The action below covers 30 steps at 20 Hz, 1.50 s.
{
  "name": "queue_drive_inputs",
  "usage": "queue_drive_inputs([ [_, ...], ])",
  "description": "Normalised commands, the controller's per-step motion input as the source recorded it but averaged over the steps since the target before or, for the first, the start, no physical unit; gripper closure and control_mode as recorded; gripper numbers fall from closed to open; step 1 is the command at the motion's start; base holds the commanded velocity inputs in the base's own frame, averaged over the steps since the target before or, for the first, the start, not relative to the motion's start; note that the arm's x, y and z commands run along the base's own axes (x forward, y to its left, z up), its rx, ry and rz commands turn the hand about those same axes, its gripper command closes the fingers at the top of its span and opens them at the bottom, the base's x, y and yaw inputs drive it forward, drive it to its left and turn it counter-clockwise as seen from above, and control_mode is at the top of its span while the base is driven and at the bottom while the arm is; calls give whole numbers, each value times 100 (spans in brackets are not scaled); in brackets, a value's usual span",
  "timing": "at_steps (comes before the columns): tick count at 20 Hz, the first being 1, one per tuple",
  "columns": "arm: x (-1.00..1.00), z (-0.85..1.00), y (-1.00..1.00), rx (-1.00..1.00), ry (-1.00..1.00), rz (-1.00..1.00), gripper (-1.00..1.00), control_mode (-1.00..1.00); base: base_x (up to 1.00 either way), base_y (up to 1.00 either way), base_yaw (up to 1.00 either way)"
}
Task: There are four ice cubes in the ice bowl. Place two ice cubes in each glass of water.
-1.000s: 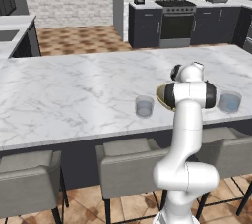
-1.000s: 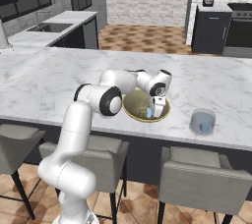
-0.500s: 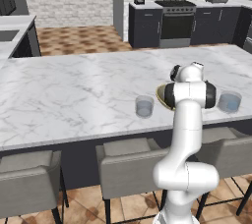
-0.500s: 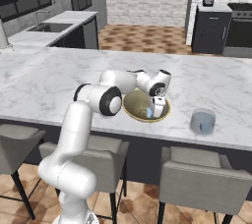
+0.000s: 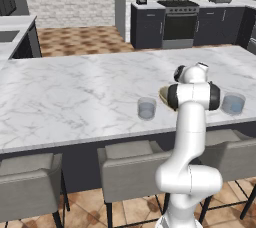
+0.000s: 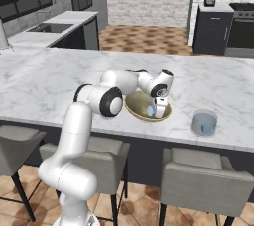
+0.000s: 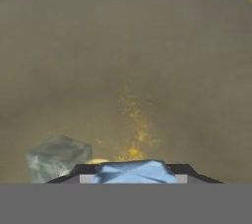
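Now, from the left base view, my white arm rises at lower right and hides most of the ice bowl, whose tan rim peeks out at centre right on the white marble counter. One glass of water stands left of my arm, the other glass at the right edge. Grey stools line the bottom; a dark stove and brick wall sit at the top, over a brown tiled floor.

From the right base view, my gripper reaches down into the bowl at centre, a pale blue ice cube at its tip. The right-hand glass shows at right, near the counter's front edge. A sink lies at upper left.

From the hand view, the bowl's olive inside spreads across the frame. My fingers are part-way closed with a blue cube between them at bottom centre; whether they grip it I cannot tell. Another, greyer ice cube lies at lower left.
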Motion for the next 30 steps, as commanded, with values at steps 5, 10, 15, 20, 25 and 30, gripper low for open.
queue_drive_inputs([
  [5, -2, 0, 22, 0, -15, -3, 100, -100, 0, 0, 0],
  [10, -4, 0, 30, 0, -13, -3, 100, -100, 0, 0, 0],
  [15, -7, 6, 20, 0, -17, -4, 100, -100, 0, 0, 0],
  [20, -5, 30, 4, 0, -18, -6, 100, -100, 0, 0, 0],
  [25, 0, 57, 0, 0, -10, -3, 100, -100, 0, 0, 0],
  [30, 0, 77, 0, 0, 0, 0, 100, -100, 0, 0, 0],
])
